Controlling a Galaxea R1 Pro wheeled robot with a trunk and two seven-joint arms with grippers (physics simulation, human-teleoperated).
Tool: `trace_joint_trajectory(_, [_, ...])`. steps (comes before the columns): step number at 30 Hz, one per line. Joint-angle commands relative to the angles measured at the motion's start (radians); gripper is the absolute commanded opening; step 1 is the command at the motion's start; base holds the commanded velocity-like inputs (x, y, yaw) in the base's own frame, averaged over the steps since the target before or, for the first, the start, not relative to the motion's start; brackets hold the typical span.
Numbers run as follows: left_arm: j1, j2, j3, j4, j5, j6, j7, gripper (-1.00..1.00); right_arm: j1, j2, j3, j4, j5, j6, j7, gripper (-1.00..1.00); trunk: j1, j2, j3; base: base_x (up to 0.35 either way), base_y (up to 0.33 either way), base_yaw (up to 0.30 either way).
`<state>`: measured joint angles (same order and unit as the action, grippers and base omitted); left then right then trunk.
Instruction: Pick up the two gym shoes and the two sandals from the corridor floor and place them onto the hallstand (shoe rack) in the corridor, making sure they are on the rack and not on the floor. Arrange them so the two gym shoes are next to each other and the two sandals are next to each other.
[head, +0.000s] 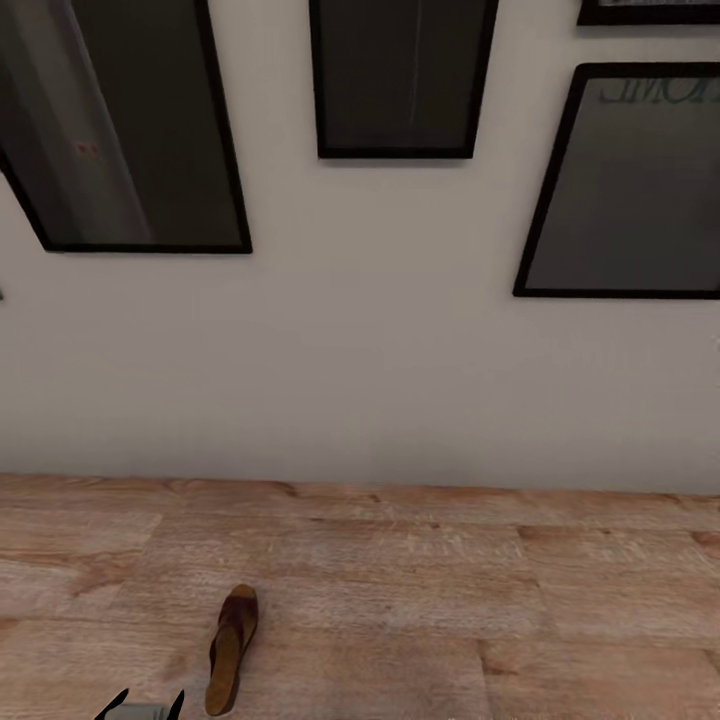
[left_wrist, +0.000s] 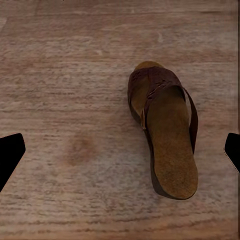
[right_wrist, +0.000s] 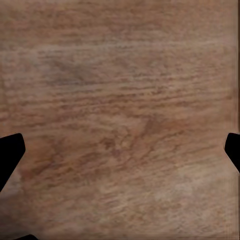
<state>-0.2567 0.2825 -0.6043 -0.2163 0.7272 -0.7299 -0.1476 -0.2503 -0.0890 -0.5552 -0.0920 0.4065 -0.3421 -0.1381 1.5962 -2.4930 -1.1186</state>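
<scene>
One brown leather sandal (head: 232, 650) lies flat on the corridor floor (head: 420, 590) in the head view, slim and long, its tan insole up and a dark strap across the toe end, which points toward the wall (head: 380, 380). The floor is light brown wood plank with clear grain and darker knots; it meets a plain pale wall hung with black-framed dark pictures (head: 400, 75). At the lower edge, just left of the sandal's heel, the left gripper (head: 140, 705) shows two dark fingertips set apart.

From the left wrist view, the sandal (left_wrist: 165, 137) rests on the planks (left_wrist: 65, 85) between the spread black fingertips (left_wrist: 10, 152), nearer one than the other and touching neither; the jaws stand wide apart with nothing held. The insole looks grainy, cork-like, and the strap has a patterned band.

From the right wrist view, the right gripper (right_wrist: 120, 155) is likewise spread wide, its dark fingertips (right_wrist: 10, 152) at either edge over bare, grainy wood floor (right_wrist: 120, 100).
</scene>
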Motion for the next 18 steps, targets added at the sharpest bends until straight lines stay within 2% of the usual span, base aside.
trace_joint_trajectory(1, [0.000,0.000,0.000,0.000,0.000,0.000,0.000,1.00,0.000,0.000,0.000,0.000,0.000,0.000,0.000,1.00,0.000,0.000,0.000,0.000,0.000,-0.104])
trace_joint_trajectory(12, [0.000,0.001,0.009,-0.004,0.006,-0.004,0.001,1.00,0.000,0.000,0.001,0.000,0.000,0.001,-0.001,1.00,0.000,0.000,0.000,0.000,0.000,-0.049])
trace_joint_trajectory(16, [0.000,0.001,0.029,-0.007,0.008,-0.005,0.002,1.00,-0.003,-0.002,0.001,-0.008,0.000,0.003,-0.004,1.00,0.000,0.000,0.000,0.000,0.000,-0.013])
trace_joint_trajectory(18, [0.000,0.001,0.054,-0.010,0.008,-0.004,0.002,1.00,-0.018,-0.003,0.001,-0.022,0.000,0.012,-0.012,1.00,0.000,0.000,0.000,0.000,0.000,-0.008])
